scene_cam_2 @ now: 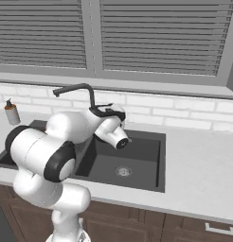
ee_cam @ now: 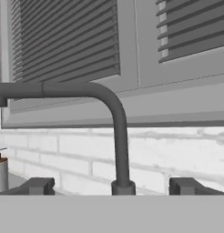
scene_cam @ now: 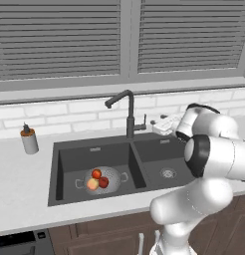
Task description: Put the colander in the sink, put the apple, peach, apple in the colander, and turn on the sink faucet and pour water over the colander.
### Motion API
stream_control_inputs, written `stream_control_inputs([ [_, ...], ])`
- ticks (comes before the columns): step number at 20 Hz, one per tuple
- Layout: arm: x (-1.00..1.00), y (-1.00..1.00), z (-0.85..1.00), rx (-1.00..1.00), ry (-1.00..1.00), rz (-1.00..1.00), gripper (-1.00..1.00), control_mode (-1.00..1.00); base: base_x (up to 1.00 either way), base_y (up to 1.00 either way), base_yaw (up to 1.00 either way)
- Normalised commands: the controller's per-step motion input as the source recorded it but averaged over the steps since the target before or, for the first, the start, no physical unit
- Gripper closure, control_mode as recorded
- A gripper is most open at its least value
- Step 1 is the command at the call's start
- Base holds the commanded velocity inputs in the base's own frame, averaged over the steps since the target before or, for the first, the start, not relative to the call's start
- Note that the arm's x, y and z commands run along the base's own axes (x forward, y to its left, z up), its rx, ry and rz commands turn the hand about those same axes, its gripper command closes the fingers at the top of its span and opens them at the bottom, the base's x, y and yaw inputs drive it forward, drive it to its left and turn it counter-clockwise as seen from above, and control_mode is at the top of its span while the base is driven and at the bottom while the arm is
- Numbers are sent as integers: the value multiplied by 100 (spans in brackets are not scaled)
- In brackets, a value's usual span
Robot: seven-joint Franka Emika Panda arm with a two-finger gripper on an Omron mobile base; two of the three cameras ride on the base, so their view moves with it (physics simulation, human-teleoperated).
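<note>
The silvery colander sits in the left basin of the dark sink. Inside it lie two red apples and the paler peach. The dark sink faucet stands behind the divider with its spout turned left; no water runs from it. My gripper hovers just right of the faucet's side lever, at about its height. In the hand view my gripper is open and holds nothing. Its fingertips stand either side of the faucet stem, which rises ahead.
A grey soap dispenser stands on the counter left of the sink. The right basin holds nothing but its steel drain. White brick wall and a blinded window rise behind the faucet. Pale counter stretches to the right.
</note>
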Motion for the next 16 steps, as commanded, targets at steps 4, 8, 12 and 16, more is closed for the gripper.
stream_control_inputs([
  [4,18,0,-1,0,2,0,-100,-100,0,0,0],
  [8,18,0,-12,0,0,0,-100,-100,0,0,0],
  [12,28,1,-7,0,0,0,-100,-100,0,0,0],
  [16,33,6,-7,0,0,-1,-100,-100,0,0,0],
])
